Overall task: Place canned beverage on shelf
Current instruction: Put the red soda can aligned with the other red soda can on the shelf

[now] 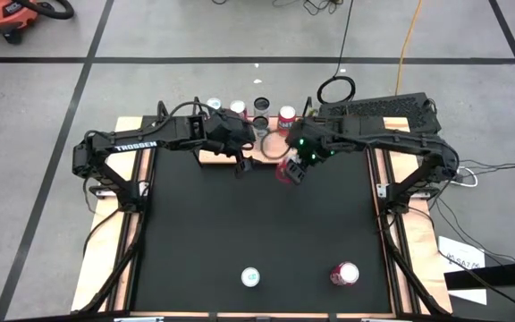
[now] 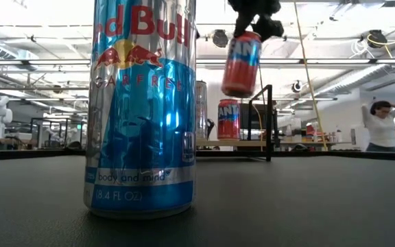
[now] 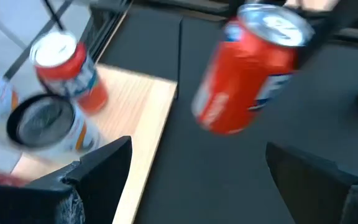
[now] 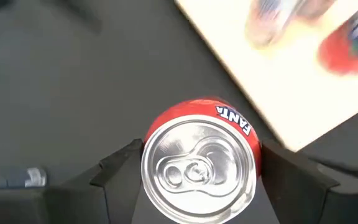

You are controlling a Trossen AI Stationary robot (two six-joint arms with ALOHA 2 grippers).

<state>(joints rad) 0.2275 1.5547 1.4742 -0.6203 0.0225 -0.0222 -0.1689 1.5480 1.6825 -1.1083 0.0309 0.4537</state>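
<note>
Red Fanta can (image 4: 199,165) clamped in right gripper (image 1: 291,170) jaws, tilted, airborne. Shelf (image 1: 240,152) just beyond. Left gripper (image 1: 240,166) jaws wide, empty.

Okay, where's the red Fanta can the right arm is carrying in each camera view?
High view: the Fanta can is upper centre, in the right end effector, just off the shelf.
Low view: upper centre, hanging tilted in the air.
Left wrist view: upper right, tilted, beyond the open left end effector.
Right wrist view: bottom centre, top facing the camera.
Shared landmark: the shelf with its standing cans.
</note>
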